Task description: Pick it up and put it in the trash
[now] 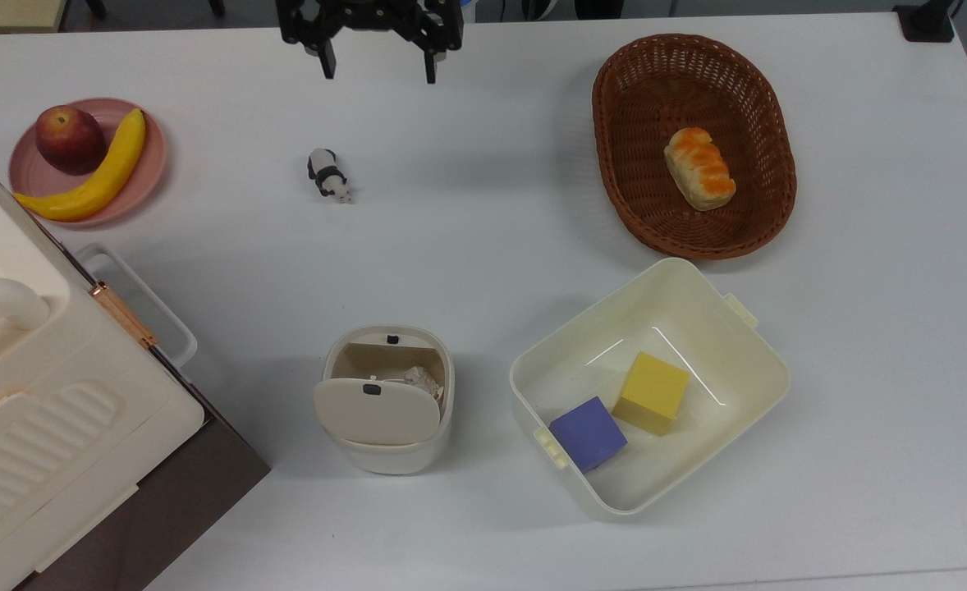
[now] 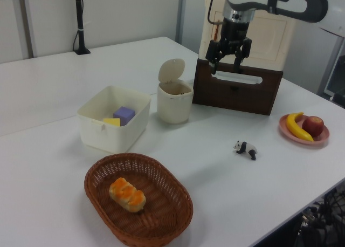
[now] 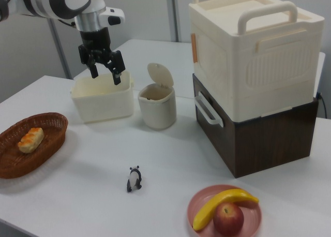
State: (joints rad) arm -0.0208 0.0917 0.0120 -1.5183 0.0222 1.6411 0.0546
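The crumpled white paper wad (image 1: pixel 423 382) lies inside the trash (image 1: pixel 385 460), a small cream bin near the top view's bottom centre. The bin's flap lid (image 1: pixel 375 410) stands tipped open. My gripper (image 1: pixel 378 70) hangs high above the table at the top view's upper edge, far from the bin. It is open, and nothing sits between its black fingers. In the left view the gripper (image 2: pixel 226 64) hovers in front of the cream box, to the right of the bin (image 2: pixel 174 104). In the right view the gripper (image 3: pixel 106 74) is up and to the left of the bin (image 3: pixel 156 110).
A toy panda (image 1: pixel 329 174) stands on the white table (image 1: pixel 492 230). A pink plate (image 1: pixel 153 152) holds an apple and a banana. A wicker basket (image 1: pixel 656 82) holds bread. A cream tub (image 1: pixel 680 283) holds two cubes. A large cream box (image 1: pixel 57 410) sits on a brown drawer unit.
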